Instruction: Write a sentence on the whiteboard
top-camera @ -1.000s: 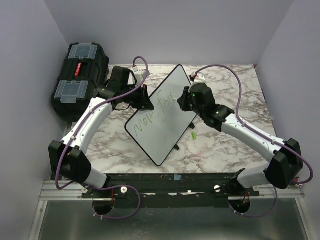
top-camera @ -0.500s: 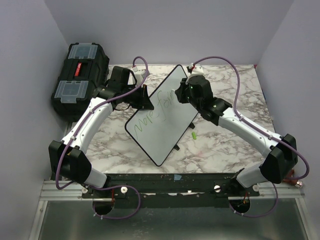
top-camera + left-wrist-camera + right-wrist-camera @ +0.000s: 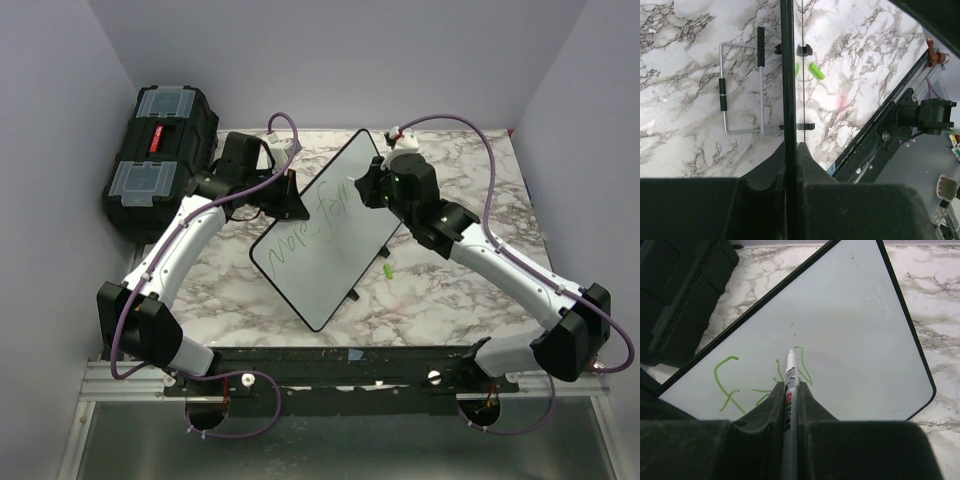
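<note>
left gripper [image 3: 791,149] clenched on whiteboard [image 3: 322,272] edge to steady it; right gripper [image 3: 791,390] grasps marker [image 3: 790,369], tip at the sentence [image 3: 300,232] for writing

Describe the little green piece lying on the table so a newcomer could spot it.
Start at the marble table, then find the whiteboard at its middle. Just off the board's lower right edge lies the small green piece, the only loose bright-green item on the marble.

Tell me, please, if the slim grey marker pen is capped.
Uncapped: the slim grey marker pen has its tip bare against the black-rimmed whiteboard.
</note>
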Action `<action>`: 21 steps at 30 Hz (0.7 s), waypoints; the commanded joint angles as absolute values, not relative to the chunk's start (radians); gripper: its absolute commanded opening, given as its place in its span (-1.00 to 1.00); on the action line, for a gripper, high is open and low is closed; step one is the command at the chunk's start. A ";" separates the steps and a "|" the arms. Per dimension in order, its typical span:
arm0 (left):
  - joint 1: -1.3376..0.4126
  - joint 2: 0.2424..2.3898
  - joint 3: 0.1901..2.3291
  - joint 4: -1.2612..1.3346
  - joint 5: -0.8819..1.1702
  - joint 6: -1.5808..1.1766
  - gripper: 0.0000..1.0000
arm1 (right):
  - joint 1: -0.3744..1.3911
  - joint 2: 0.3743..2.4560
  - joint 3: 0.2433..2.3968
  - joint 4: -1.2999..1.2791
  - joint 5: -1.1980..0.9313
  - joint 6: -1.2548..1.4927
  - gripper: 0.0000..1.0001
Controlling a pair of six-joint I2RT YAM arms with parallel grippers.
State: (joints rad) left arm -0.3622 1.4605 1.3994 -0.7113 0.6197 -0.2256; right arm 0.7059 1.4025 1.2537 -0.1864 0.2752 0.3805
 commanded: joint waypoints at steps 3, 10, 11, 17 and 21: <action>-0.386 1.470 1.391 -0.699 0.571 -0.107 -1.00 | 0.709 1.289 1.184 -0.213 0.314 0.372 -0.99; -0.389 1.493 1.399 -0.707 0.607 -0.104 -1.00 | 0.693 1.229 1.106 -0.207 0.290 0.373 -0.99; -0.392 1.495 1.400 -0.709 0.606 -0.102 -1.00 | 0.686 1.219 1.099 -0.206 0.280 0.372 -0.99; -0.413 1.534 1.440 -0.753 0.596 -0.091 -1.00 | 0.655 1.163 1.059 -0.201 0.242 0.363 -0.99; -0.437 1.546 1.467 -0.781 0.574 -0.085 -1.00 | 0.637 1.132 1.035 -0.199 0.224 0.365 -0.99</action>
State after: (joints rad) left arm -0.3817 1.5055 1.4555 -0.7307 0.6357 -0.1932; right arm 0.6544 1.1702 1.0626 -0.2031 0.2592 0.3752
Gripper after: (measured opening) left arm 0.075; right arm 0.133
